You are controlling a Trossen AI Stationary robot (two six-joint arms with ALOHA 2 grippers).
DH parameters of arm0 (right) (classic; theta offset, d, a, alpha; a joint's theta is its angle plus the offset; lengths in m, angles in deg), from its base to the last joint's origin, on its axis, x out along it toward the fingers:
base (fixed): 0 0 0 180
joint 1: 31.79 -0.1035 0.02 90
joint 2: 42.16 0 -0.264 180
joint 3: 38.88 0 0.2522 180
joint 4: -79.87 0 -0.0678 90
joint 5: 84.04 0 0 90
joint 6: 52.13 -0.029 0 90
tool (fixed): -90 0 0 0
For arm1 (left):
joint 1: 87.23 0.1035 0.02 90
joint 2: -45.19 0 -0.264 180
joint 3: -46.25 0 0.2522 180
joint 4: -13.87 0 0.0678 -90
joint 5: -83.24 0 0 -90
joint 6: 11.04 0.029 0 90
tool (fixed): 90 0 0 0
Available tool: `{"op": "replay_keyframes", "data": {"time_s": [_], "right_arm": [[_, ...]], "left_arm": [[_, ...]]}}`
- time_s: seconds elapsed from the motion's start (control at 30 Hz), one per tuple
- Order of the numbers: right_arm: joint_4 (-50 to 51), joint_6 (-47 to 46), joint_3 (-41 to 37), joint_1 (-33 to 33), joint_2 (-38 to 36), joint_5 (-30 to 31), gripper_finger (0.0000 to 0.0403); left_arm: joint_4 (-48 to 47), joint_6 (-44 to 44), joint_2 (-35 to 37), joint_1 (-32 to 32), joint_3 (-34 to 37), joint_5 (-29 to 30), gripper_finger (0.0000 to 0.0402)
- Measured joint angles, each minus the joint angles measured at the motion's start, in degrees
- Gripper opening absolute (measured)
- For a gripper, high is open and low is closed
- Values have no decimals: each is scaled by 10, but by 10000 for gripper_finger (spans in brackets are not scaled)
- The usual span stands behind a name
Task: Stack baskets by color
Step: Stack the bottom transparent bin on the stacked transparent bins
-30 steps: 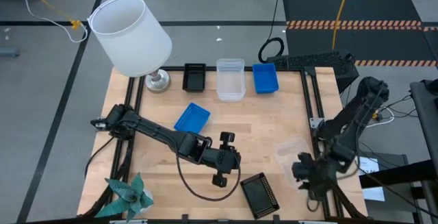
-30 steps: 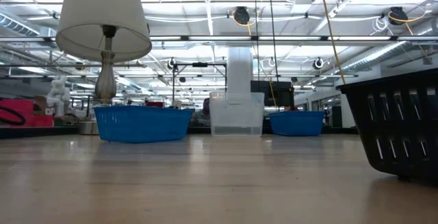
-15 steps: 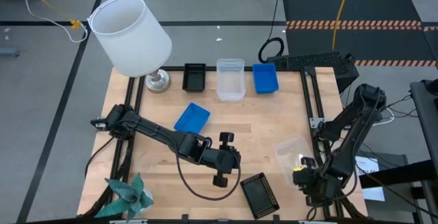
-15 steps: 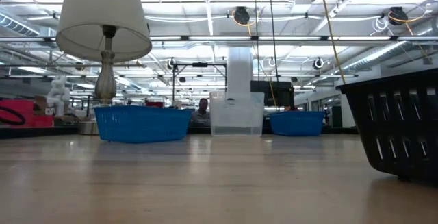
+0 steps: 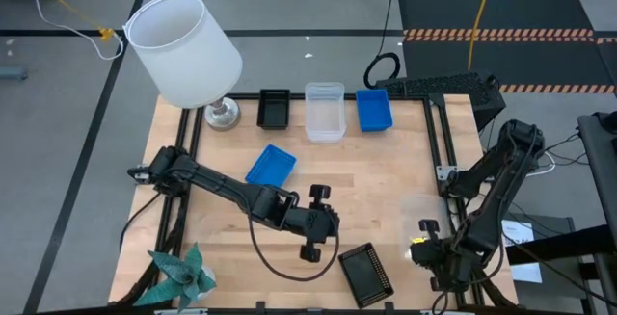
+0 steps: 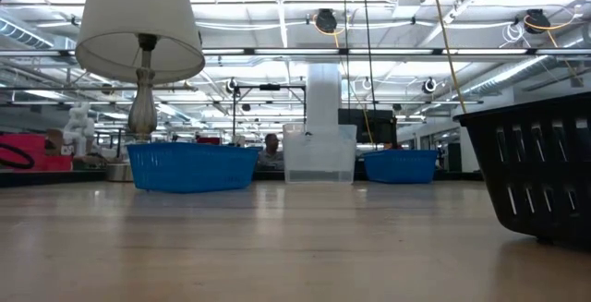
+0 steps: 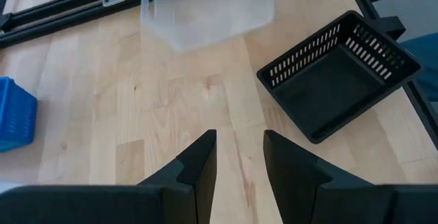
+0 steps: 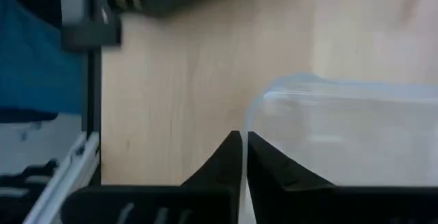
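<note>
A clear basket sits near the table's right edge, and my right gripper is shut on its near side. A black basket lies at the near edge, and a blue basket left of centre. Along the far edge stand a black basket, stacked clear baskets and a blue basket. My left gripper hovers open over bare wood at the table's middle, touching nothing. My right gripper pinches the clear basket's wall just below the rim, close to a corner on the basket's near side. One finger is inside the basket and the other outside. The fingers come from above, slanting down. The basket stays upright on the table.
A white lamp stands at the far left corner and a teal paper star at the near left corner. The black frame rail runs along the right edge beside my right arm. Bare wood lies between the far row and the arms.
My right gripper has sunk and tipped further down at the clear basket's near side, and has shut on its wall. The basket stays on the table.
</note>
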Motion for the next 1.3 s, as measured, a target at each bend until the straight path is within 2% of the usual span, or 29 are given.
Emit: {"op": "replay_keyframes", "data": {"time_s": [0.37,0.43,0.67,0.87,1.0,1.13,1.3], "right_arm": [[72,251,128,50,0,181,1],[72,304,141,61,0,213,1],[72,556,138,92,0,273,1],[68,684,119,121,0,272,1],[39,779,103,135,0,264,0],[2,905,78,147,0,209,0],[-30,934,62,175,0,116,0]], "left_arm": [[-4,21,0,0,0,3,124],[-2,28,0,0,0,16,124],[-6,38,18,-13,1,80,124],[-1,83,46,-53,1,121,124],[6,122,59,-77,0,178,125],[4,166,68,-92,0,234,125],[2,229,68,-104,0,231,125]]}}
